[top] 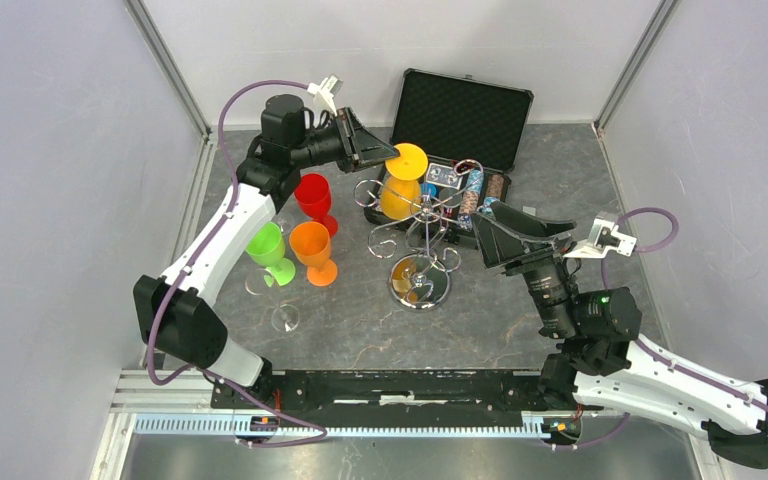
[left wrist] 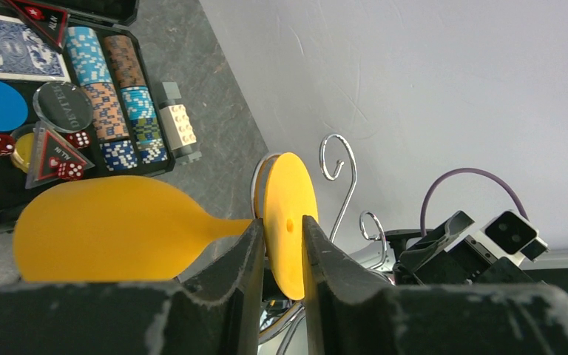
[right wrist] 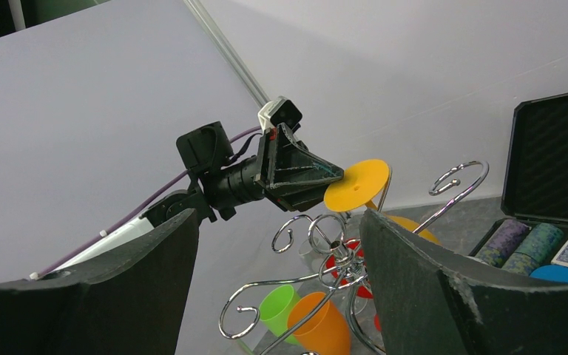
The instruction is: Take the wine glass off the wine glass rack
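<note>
The left gripper (left wrist: 281,238) is closed on the round foot of the single yellow wine glass (top: 400,195), one finger on each face of the disc, at the far-left side of the chrome wine glass rack (top: 422,238). The glass hangs upside down and tilted: its long axis runs from the foot, uppermost and nearest the claw, down along the stem to the bowl, whose mouth points down among the rack's curled arms. A chrome loop sits just beside the foot on the bowl side; whether it bears the glass cannot be told. The right gripper (top: 485,236) hovers to the right of the rack with its jaws wide apart, holding nothing. More glasses stand upright on the table (top: 360,335) left of the rack: one red (top: 312,195), one green (top: 266,245), one orange (top: 311,243), and clear ones too. One open black case (top: 465,105) of poker chips lies behind the rack.
</note>
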